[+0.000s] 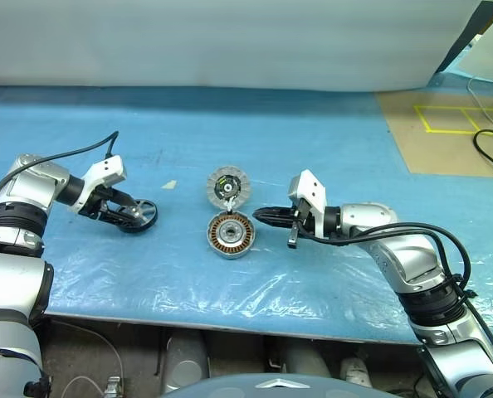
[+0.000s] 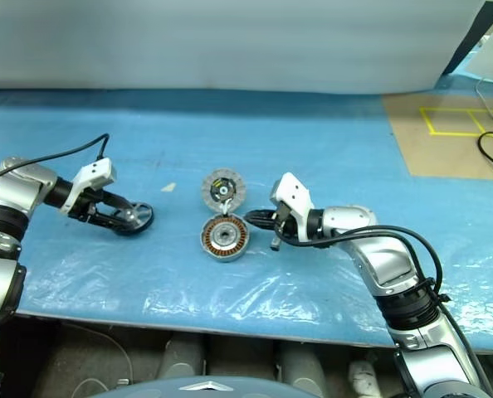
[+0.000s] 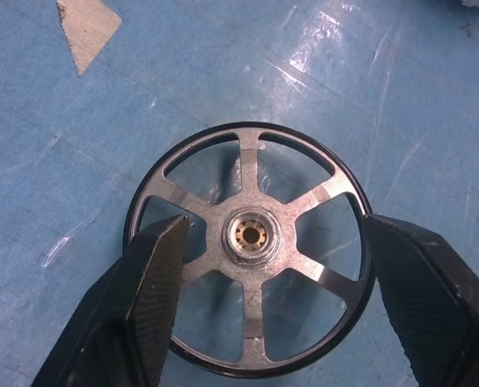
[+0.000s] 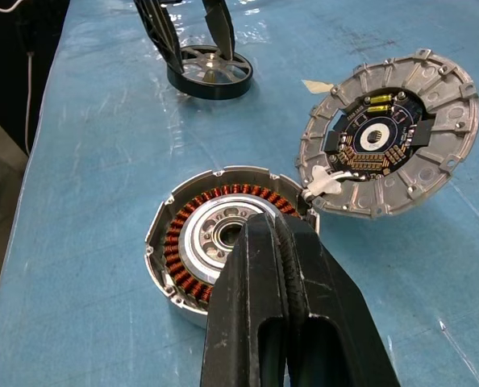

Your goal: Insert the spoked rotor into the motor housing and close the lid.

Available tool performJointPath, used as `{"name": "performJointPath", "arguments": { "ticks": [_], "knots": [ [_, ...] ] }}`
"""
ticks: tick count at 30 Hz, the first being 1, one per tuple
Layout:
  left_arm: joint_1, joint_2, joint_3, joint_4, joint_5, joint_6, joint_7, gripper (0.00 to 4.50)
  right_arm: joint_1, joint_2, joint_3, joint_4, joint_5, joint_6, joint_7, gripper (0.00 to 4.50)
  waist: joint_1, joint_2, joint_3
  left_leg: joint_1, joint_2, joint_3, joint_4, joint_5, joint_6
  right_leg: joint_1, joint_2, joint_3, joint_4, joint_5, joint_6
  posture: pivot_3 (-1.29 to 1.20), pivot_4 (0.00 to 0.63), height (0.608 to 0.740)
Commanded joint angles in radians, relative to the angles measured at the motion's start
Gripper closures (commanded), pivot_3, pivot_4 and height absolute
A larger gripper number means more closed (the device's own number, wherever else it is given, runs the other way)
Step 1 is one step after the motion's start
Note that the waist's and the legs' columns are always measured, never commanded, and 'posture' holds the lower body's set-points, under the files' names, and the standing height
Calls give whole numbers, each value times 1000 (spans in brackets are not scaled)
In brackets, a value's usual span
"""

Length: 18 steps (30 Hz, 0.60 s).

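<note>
The left gripper [image 3: 260, 266] reached over the spoked rotor [image 3: 251, 246], its two black fingers [image 3: 147, 282] standing wide on either side of the rotor's hub; whether they touched it could not be told. The rotor lay flat on the blue surface [image 1: 329, 149] toward its left edge, well apart from the housing. The right gripper [image 4: 284, 266] had its fingers pressed together, holding nothing, its tip just beside the motor housing [image 1: 231, 235]. The housing sat near the middle of the surface, nearer the front edge, copper windings showing around a pale hub. The lid [image 4: 389, 145] lay open behind it, ribbed face up, joined by short wires.
</note>
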Motion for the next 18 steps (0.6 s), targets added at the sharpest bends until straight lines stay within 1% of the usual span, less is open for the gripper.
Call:
{"name": "performJointPath", "arguments": {
  "ticks": [1, 3, 9, 11, 13, 18],
  "knots": [
    [-17, 11, 19, 11, 9, -6, 2, 1045, -2, 0, -2, -38, 7, -3, -3, 4500, 0, 0, 0, 0, 0, 0, 0, 0, 0, 0, 0, 0, 0, 0, 0, 0, 150, 740],
    [-15, 9, 20, 13, 14, -14, 10, 1402, -1, 0, -3, -39, 7, -2, -4, 4500, 0, 0, 0, 0, 0, 0, 0, 0, 0, 0, 0, 0, 0, 0, 0, 0, 150, 740],
    [-4, -5, 15, 22, 28, -46, 38, 1402, 1, -1, -3, -42, 7, -1, -6, 4500, 0, 0, 0, 0, 0, 0, 0, 0, 0, 0, 0, 0, 0, 0, 0, 0, 150, 740],
    [4, -11, 12, 21, 33, -60, 43, 1758, 1, -2, -2, -42, 6, -2, -8, 4500, 0, 0, 0, 0, 0, 0, 0, 0, 0, 0, 0, 0, 0, 0, 0, 0, 150, 740],
    [9, -13, 11, 18, 38, -68, 40, 2287, 1, -3, -2, -42, 6, -2, -9, 4500, 0, 0, 0, 0, 0, 0, 0, 0, 0, 0, 0, 0, 0, 0, 0, 0, 150, 740],
    [34, -16, 4, 8, 50, -112, 41, 2287, 0, -5, -2, -42, 5, -1, -10, 4500, 0, 0, 0, 0, 0, 0, 0, 0, 0, 0, 0, 0, 0, 0, 0, 0, 150, 740]
  ]
}}
